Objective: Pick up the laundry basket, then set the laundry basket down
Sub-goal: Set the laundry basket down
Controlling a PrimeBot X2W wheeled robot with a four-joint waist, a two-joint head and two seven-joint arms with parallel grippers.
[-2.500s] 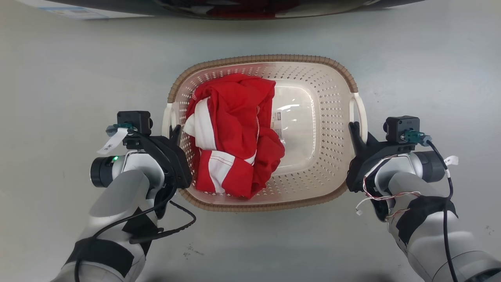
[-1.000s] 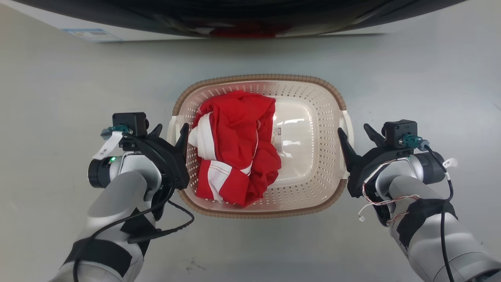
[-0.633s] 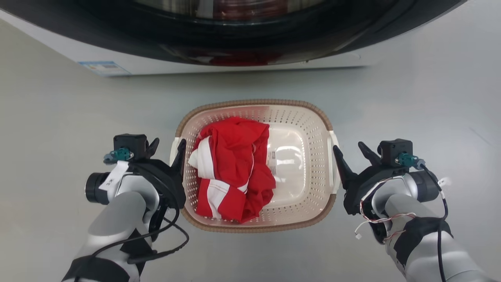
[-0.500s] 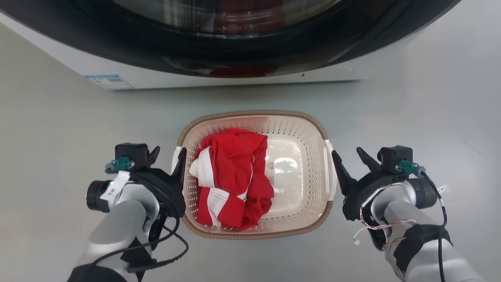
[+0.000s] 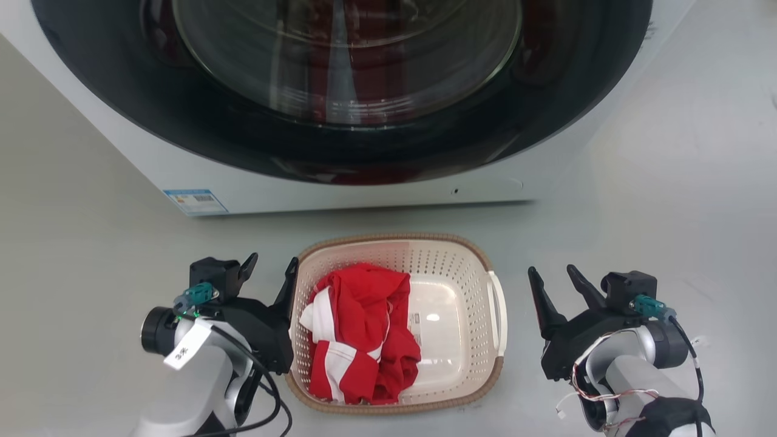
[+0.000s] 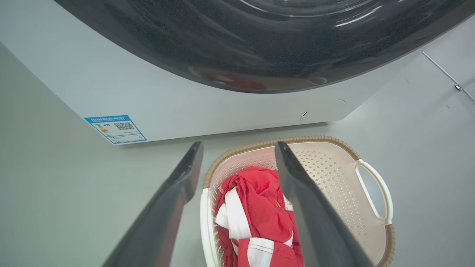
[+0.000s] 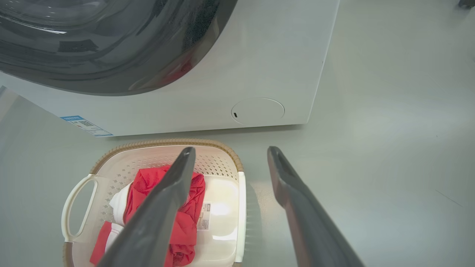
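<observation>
The laundry basket (image 5: 461, 285), cream with a brown rim, stands on the grey floor in front of the washer and holds a red and white garment (image 5: 358, 331). My left gripper (image 5: 272, 262) is open beside the basket's left side, its inner finger close over the left rim. My right gripper (image 5: 551, 269) is open a short way right of the right handle (image 5: 499, 315), apart from it. In the left wrist view my left gripper (image 6: 238, 145) looks down on the basket (image 6: 334, 174). In the right wrist view my right gripper (image 7: 231, 149) is to the right of the basket (image 7: 167, 142).
A white front-loading washer (image 5: 364, 182) with a large dark round door stands just beyond the basket, with a blue label (image 5: 195, 202) at its lower left. Bare grey floor lies to either side and to the washer's right (image 7: 389, 129).
Both grippers opened off the basket's handles and drew away. The head camera rose, so the basket looks smaller and the washer came into view.
</observation>
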